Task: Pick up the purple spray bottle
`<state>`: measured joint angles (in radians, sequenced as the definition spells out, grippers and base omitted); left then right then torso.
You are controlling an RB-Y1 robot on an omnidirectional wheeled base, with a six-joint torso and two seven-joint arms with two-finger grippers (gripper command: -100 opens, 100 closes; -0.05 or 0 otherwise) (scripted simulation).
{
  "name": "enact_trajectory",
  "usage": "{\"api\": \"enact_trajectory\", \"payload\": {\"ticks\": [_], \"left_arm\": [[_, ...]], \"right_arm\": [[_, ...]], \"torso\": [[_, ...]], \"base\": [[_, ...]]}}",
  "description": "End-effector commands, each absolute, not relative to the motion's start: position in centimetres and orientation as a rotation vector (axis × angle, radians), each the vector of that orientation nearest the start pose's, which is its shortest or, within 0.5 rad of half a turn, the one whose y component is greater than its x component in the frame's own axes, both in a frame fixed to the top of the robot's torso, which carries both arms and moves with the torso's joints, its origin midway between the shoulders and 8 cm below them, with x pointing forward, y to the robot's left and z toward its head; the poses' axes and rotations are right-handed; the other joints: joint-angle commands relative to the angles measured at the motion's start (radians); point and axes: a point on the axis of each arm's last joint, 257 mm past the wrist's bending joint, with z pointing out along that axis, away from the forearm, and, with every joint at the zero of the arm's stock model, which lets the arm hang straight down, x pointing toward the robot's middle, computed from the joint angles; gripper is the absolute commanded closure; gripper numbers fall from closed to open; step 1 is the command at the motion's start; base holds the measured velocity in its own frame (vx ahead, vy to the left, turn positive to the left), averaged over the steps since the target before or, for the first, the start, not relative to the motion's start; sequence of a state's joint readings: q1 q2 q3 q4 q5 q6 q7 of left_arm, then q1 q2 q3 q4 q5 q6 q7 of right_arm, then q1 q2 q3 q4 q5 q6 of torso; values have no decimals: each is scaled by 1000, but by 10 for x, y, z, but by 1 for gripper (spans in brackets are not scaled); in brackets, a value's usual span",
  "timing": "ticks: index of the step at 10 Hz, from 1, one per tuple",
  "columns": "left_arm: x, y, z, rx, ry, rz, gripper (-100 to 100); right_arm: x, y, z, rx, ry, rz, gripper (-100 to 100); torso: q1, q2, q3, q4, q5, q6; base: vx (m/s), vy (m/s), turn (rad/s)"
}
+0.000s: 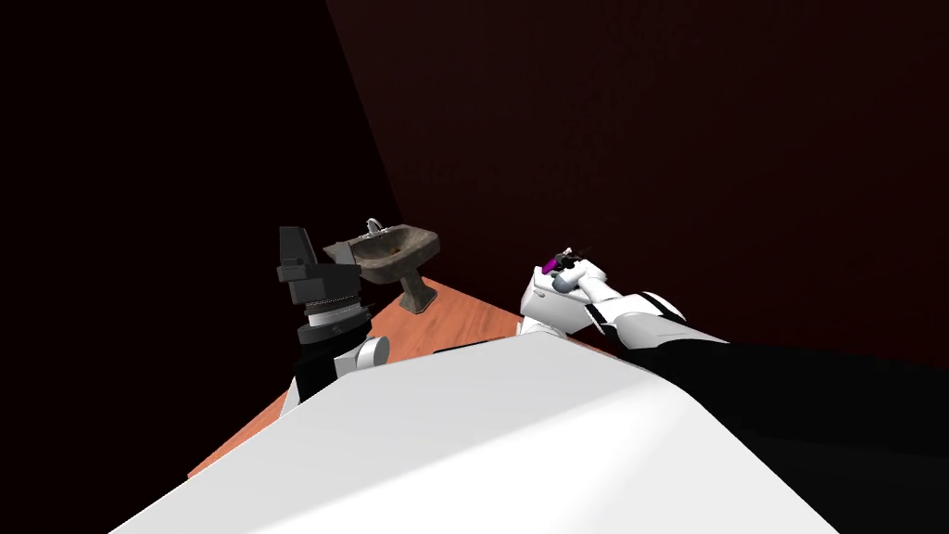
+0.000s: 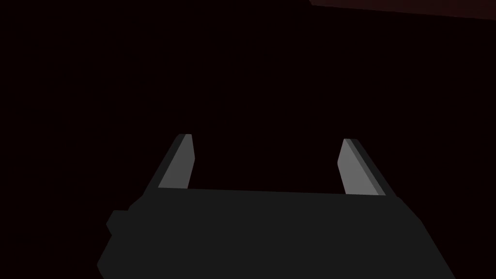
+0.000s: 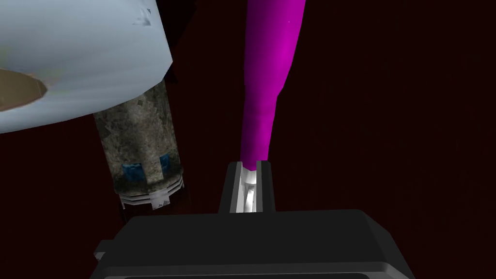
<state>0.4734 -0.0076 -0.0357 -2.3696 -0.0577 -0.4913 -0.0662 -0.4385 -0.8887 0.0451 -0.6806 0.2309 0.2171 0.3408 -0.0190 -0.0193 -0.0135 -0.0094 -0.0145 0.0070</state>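
Right claw (image 3: 250,165) clamped on the narrow end of the purple spray bottle (image 3: 269,72).

In the right wrist view the two fingers stand close together and press the white neck of the bottle. Its purple body goes away from the claw. Just beside it stands a dirty grey bottle (image 3: 140,145) with a blue label, and a white paper roll (image 3: 77,53) is near. In the head view the spray bottle is at the top of a white fixture (image 1: 549,311), to the right of a brown pedestal sink (image 1: 394,248) on the reddish floor (image 1: 463,320). The left claw (image 2: 266,162) is raised near the sink, its fingers wide apart.
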Motion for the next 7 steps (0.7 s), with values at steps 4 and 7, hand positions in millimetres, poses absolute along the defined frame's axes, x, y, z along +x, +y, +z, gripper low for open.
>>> {"api": "enact_trajectory", "payload": {"ticks": [4,7], "left_arm": [[329,255,70,-524,577,-1269,0],[329,255,70,-524,577,-1269,0]], "right_arm": [[495,-734,-195,697,1697,-400,100],[480,-735,-212,686,1729,-416,100]], "torso": [[-5,5,1,-1,-4,-4],[-3,0,-1,-2,-3,-5]], "base": [[106,28,-90],[109,30,-45]]}}
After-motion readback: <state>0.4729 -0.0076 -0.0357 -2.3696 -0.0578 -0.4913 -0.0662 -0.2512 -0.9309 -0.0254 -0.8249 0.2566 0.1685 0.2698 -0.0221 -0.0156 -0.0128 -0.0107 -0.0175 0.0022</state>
